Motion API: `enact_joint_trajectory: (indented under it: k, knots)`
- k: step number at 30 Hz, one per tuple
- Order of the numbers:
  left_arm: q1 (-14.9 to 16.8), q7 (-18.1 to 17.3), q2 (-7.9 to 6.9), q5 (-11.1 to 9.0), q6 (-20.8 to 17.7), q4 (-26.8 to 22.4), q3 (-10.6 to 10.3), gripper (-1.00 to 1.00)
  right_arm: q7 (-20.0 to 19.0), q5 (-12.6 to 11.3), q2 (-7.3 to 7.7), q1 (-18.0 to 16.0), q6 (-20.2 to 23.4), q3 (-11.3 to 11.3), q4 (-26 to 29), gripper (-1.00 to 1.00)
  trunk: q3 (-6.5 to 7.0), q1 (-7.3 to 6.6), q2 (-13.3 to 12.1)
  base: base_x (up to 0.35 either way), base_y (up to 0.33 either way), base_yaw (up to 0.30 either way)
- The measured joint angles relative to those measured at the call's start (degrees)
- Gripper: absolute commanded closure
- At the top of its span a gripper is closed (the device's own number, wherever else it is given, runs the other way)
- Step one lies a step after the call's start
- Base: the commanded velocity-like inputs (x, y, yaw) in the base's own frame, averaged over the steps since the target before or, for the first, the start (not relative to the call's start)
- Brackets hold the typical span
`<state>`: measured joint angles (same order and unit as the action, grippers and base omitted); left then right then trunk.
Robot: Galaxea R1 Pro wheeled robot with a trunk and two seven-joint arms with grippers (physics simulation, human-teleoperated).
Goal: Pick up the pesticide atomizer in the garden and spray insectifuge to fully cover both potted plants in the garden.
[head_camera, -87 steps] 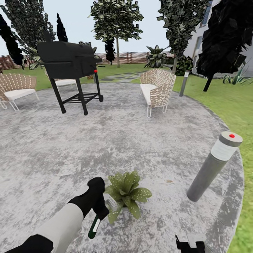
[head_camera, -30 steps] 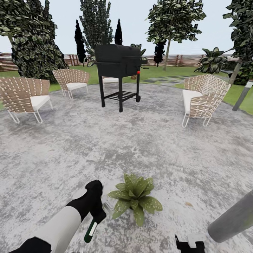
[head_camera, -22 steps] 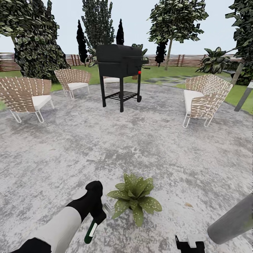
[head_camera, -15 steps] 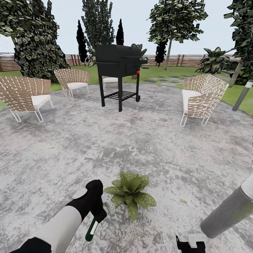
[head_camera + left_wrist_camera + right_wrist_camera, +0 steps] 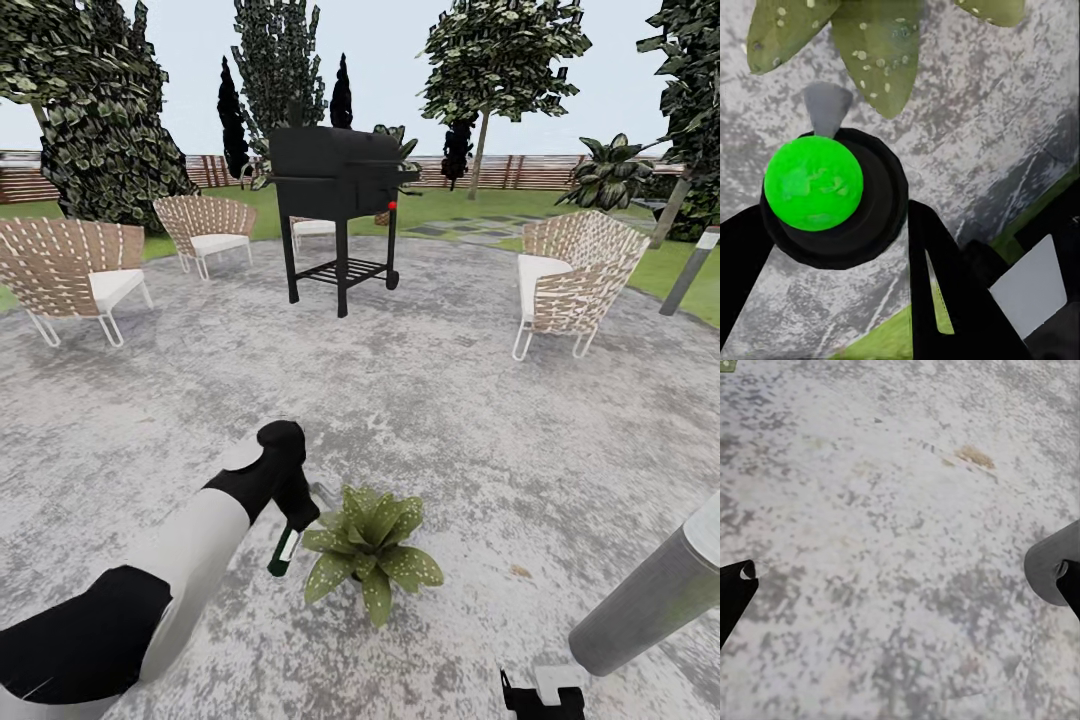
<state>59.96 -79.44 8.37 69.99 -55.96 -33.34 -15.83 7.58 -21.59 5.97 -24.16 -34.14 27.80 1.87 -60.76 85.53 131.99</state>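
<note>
One potted plant [image 5: 370, 545], a speckled green rosette, stands on the round grey patio [image 5: 450, 400]; the second one is out of view. My left gripper [image 5: 292, 503] is shut on the pesticide atomizer [image 5: 283, 552], a dark green bottle hanging just left of the plant, with its grey nozzle [image 5: 322, 493] over the nearest leaves. In the left wrist view the atomizer's bright green cap [image 5: 814, 182] sits between my black fingers [image 5: 945, 292], its nozzle [image 5: 827, 109] aimed at the speckled leaves [image 5: 877, 45]. My right gripper [image 5: 540, 697] hangs low by the frame's bottom edge, open [image 5: 900, 592] over bare paving.
A grey bollard lamp [image 5: 650, 610] leans in at the lower right, close to my right gripper. Further off stand a black grill [image 5: 340, 200] and wicker chairs [image 5: 70, 275] [image 5: 570, 275] [image 5: 205, 230]. Lawn, trees and a brown slatted fence [image 5: 520, 172] ring the patio.
My left arm has reached up and forward, carrying the atomizer from low beside the plant to its upper left edge. The view swung well to the left before that.
</note>
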Motion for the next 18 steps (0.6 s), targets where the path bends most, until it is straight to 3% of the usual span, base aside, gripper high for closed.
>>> enact_joint_trajectory:
  k: [2,4,7,13,18]
  knots:
    - [0.9,-5.9,0.19,3.3,0.4,-0.1,0.0,1.0,0.0,0.0,0.0,0.0,0.0,0.0,0.0,-1.0,0.0,0.0,0.0,0.0,0.0,0.0]
    - [1.1,-9.4,0.27,4.9,0.5,-0.2,0.1,1.0,0.0,0.0,0.0,0.0,0.0,0.0,0.0,-1.0,0.0,0.0,0.0,0.0,0.0,0.0]
    - [1.0,-10.0,0.37,5.4,0.6,-0.1,-0.6,1.0,0.0,0.0,0.0,0.0,0.0,0.0,0.0,-1.0,0.0,0.0,0.0,0.007,0.0,0.0]
    - [0.6,-10.0,0.81,5.5,0.7,-0.2,-8.5,1.0,0.0,-0.1,-0.08,0.0,0.0,-0.1,0.0,-1.0,0.0,-0.03,0.0,0.234,0.0,0.0]
    - [0.6,-10.0,1.08,5.5,0.7,-0.3,-10.0,1.0,0.0,-0.1,-0.08,0.0,0.0,-0.1,0.0,-1.0,0.0,-0.01,0.0,0.176,0.0,0.0]
